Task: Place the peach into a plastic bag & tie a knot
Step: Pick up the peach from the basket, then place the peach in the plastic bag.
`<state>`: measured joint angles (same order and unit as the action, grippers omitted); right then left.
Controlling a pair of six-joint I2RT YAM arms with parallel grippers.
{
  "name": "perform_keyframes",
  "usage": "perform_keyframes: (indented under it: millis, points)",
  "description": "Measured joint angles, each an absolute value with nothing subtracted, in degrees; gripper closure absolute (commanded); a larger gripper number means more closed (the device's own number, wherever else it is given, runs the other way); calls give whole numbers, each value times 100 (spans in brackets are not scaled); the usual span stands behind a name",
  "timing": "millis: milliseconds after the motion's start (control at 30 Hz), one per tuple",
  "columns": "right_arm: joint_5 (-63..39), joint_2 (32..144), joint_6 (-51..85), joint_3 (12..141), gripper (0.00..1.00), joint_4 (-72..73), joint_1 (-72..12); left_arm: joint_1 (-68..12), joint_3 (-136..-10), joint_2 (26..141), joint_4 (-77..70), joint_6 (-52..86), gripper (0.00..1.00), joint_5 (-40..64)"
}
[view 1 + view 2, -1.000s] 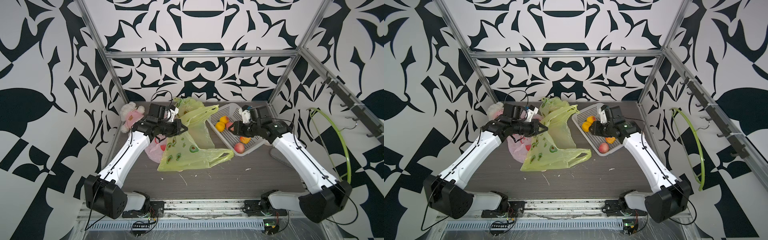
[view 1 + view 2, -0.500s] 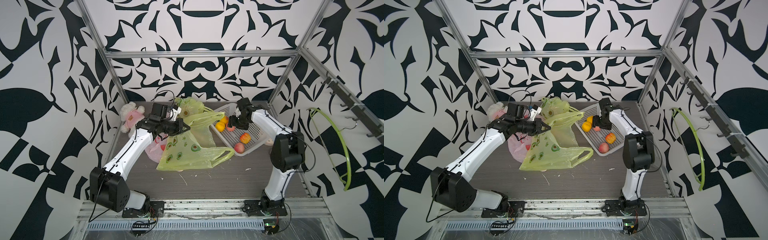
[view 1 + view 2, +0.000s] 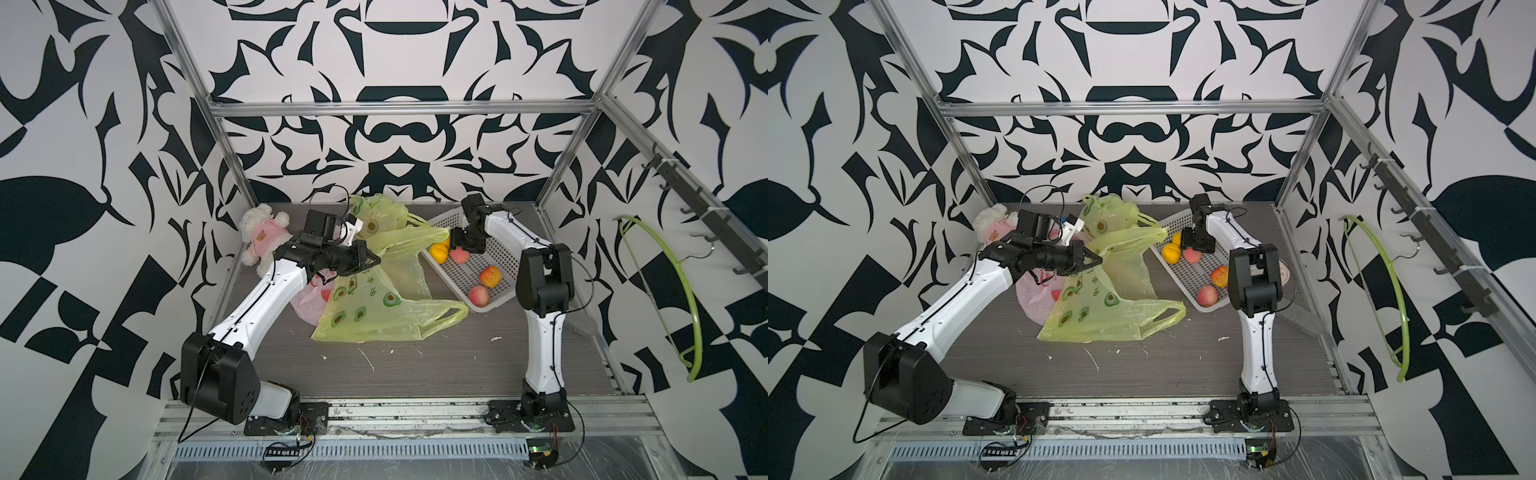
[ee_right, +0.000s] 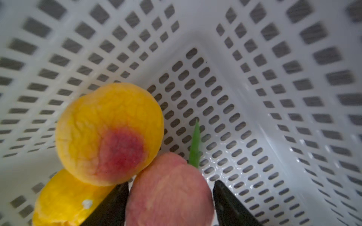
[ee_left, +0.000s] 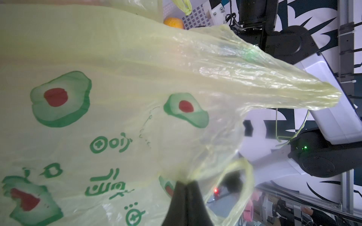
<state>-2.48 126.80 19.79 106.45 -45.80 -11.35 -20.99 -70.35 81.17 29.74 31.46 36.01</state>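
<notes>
A yellow-green plastic bag (image 3: 374, 299) printed with avocados lies in the middle of the table, seen in both top views (image 3: 1100, 299). My left gripper (image 3: 376, 262) is shut on its upper edge by a handle and holds that part up; the wrist view shows the pinched plastic (image 5: 117, 97) at the closed gripper (image 5: 187, 181). The pink peach (image 3: 459, 255) rests at the far end of the white basket (image 3: 498, 253). My right gripper (image 3: 464, 245) reaches down over it. In the right wrist view the fingers (image 4: 117, 203) lie against both sides of the peach (image 4: 170, 195).
Touching the peach in the basket (image 4: 274, 78) are two yellow fruits (image 4: 109, 133); two red-orange fruits (image 3: 490, 276) lie nearer the front. A second green bag (image 3: 380, 212) sits at the back. A pink bag (image 3: 307, 299) and a teddy bear (image 3: 262, 237) lie left. A green hanger (image 3: 685, 291) hangs right.
My right arm has folded back and its gripper has gone from above the basket's middle to its far end, down around the peach. The left gripper kept hold of the bag, shifting slightly.
</notes>
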Motion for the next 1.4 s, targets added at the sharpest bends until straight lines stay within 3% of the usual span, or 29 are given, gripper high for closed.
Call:
perform_keyframes:
  millis: [167, 333, 600, 767, 900, 1067, 1167, 1267, 1333, 1400]
  points:
    - [-274, 12669, 1981, 10645, 69, -4558, -1127, -2099, -7035, 8117, 2967, 3175, 100, 3601]
    - [-434, 12095, 1959, 10009, 78, -4436, -1120, -2099, -7037, 8125, 2961, 3177, 100, 3601]
    - [-1291, 9384, 1999, 8820, 79, -4619, -1291, -2099, -7052, 8193, 2958, 3179, 100, 3586]
    - [-1984, 7839, 2064, 8394, 78, -4880, -2104, -2102, -7181, 8215, 2963, 3199, 100, 3579]
    - [-2300, 7507, 2246, 8311, 78, -5035, -2871, -2099, -7264, 8226, 2958, 3216, 100, 3581]
    - [-2359, 8077, 2526, 8497, 77, -4998, -3312, -2102, -7264, 8226, 2961, 3240, 100, 3583]
    - [-2344, 8759, 2615, 8921, 67, -4893, -3422, -2102, -7262, 8219, 2961, 3271, 100, 3586]
    - [-2290, 9400, 2646, 9386, 43, -4799, -3575, -2102, -7251, 8180, 2961, 3304, 100, 3586]
    - [-2283, 9631, 2648, 9518, 17, -4733, -3658, -2102, -7251, 8160, 2950, 3312, 100, 3586]
    - [-2268, 9682, 2622, 9537, 9, -4733, -3701, -2102, -7251, 8160, 2939, 3323, 100, 3588]
